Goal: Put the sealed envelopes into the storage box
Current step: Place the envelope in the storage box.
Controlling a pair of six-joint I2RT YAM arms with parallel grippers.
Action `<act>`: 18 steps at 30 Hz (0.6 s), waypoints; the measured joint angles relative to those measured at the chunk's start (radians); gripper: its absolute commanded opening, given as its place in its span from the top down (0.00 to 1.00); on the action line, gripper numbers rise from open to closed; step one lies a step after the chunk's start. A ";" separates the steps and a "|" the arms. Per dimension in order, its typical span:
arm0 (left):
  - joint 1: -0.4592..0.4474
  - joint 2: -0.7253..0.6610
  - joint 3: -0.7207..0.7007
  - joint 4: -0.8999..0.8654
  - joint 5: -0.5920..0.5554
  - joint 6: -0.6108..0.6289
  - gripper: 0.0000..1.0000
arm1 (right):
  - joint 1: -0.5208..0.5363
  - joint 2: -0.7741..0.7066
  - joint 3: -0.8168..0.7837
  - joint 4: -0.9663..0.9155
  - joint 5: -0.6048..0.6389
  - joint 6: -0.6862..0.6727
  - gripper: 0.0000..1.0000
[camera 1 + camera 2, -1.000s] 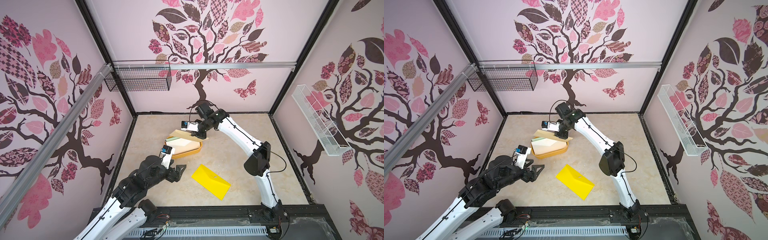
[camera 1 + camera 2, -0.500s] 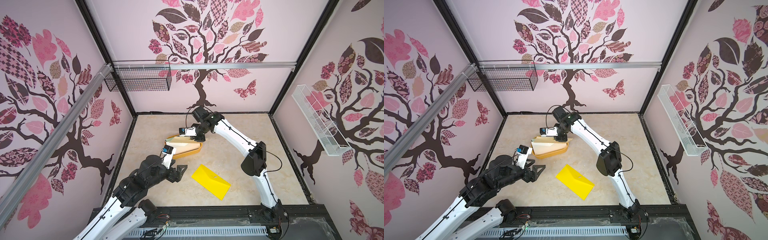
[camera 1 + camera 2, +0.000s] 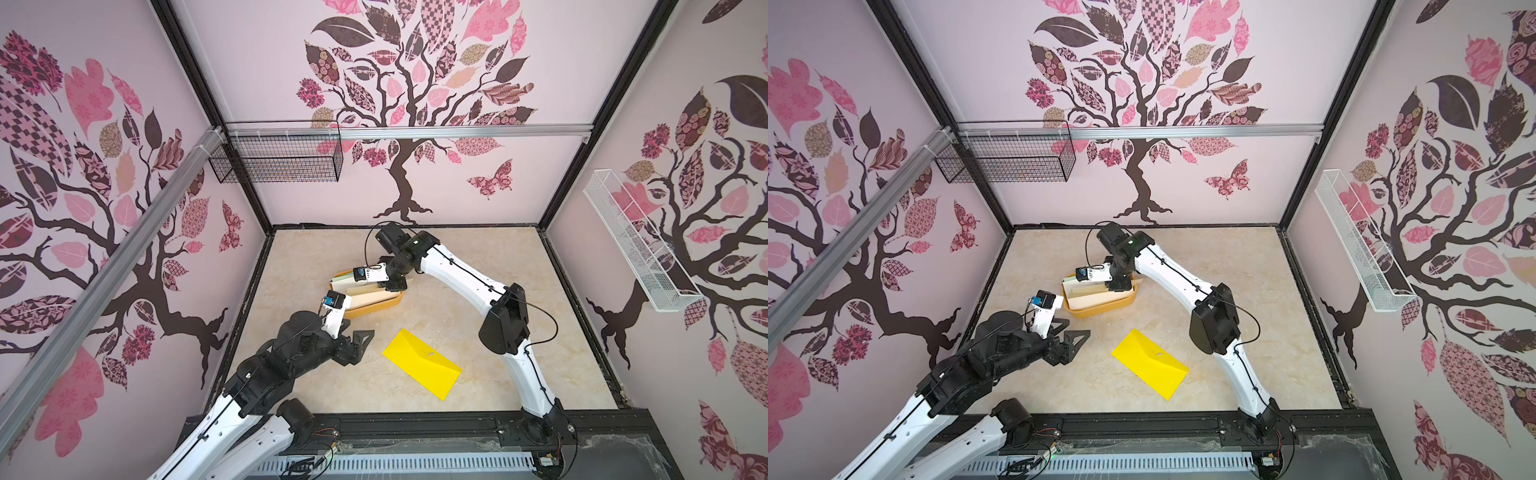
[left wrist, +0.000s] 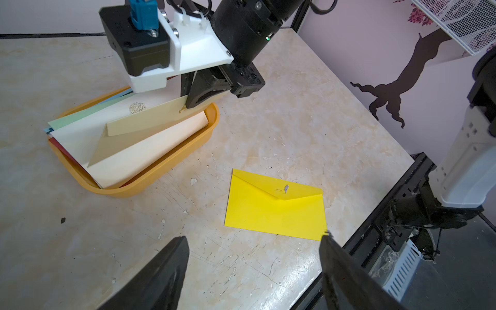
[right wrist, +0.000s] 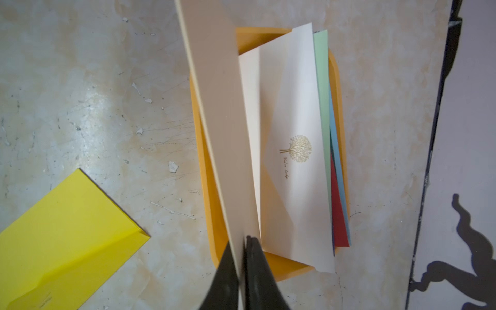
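The tan envelope [image 4: 146, 120] hangs slanted over the storage box [image 4: 161, 171]. Its lower part lies on the cream envelope [image 5: 295, 188] that tops the stack inside. A pale green envelope [image 5: 320, 80], a light blue envelope [image 5: 336, 147] and a red envelope [image 5: 339, 214] show at the stack's edge.

Your right fingers [image 5: 252, 249] are slightly open around the tan envelope's upper edge, loosening on it, and the paper runs edge-on between them. Your right arm [image 3: 457, 270] arches across the bench [image 3: 454, 343], wrist bent down over the box.

The yellow envelope [image 3: 419, 365] lies flat on the bench, flap side up, apart from the box. Your left fingers [image 3: 358, 341] are spread wide and hold nothing. They hover high over the bench near the yellow envelope without touching it.
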 measured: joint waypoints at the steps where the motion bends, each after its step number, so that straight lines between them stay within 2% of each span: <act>1: 0.000 0.000 0.000 0.000 0.001 0.000 0.19 | 0.002 0.002 -0.003 0.005 0.010 0.005 0.72; 10: 0.000 0.000 0.000 0.000 0.001 0.000 0.19 | 0.005 0.017 -0.003 0.116 0.098 0.045 0.68; 16: 0.000 0.000 0.000 0.000 0.001 0.000 0.19 | 0.005 0.018 -0.005 0.201 0.140 0.086 0.70; 18: 0.000 0.000 0.000 0.000 0.001 0.000 0.19 | 0.005 0.018 -0.010 0.219 0.142 0.111 0.75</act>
